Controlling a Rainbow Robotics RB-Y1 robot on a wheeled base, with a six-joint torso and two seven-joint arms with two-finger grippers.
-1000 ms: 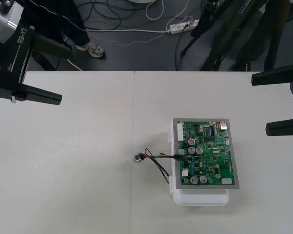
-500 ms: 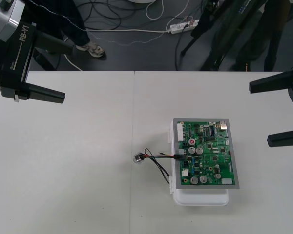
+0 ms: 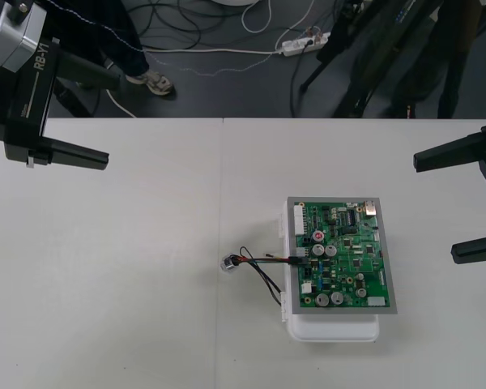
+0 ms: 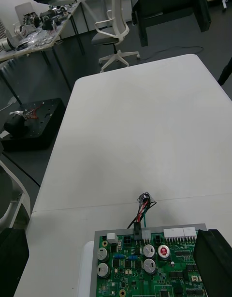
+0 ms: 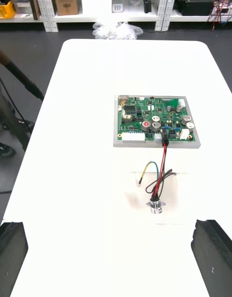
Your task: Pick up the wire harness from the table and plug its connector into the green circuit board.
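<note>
The green circuit board (image 3: 341, 254) sits on its white base (image 3: 332, 328) right of the table's middle. The wire harness (image 3: 263, 263) lies to the board's left. Its round metal socket (image 3: 227, 263) rests on the table, and its red and black wires run to the black plug (image 3: 302, 261), which sits in a connector at the board's left edge (image 5: 164, 141). My left gripper (image 3: 109, 120) hangs open at the far left, well away from the harness. My right gripper (image 3: 435, 204) stands open at the right edge, beside the board.
Bare table stretches left of and in front of the board. Beyond the table's far edge (image 3: 227, 118) is dark floor with cables and a power strip (image 3: 304, 44). A loose green-yellow wire loop (image 5: 147, 171) lies beside the socket (image 5: 155, 206).
My right gripper has drifted toward the near side and out to the right edge. The left gripper has shifted slightly. Harness and board have not moved.
</note>
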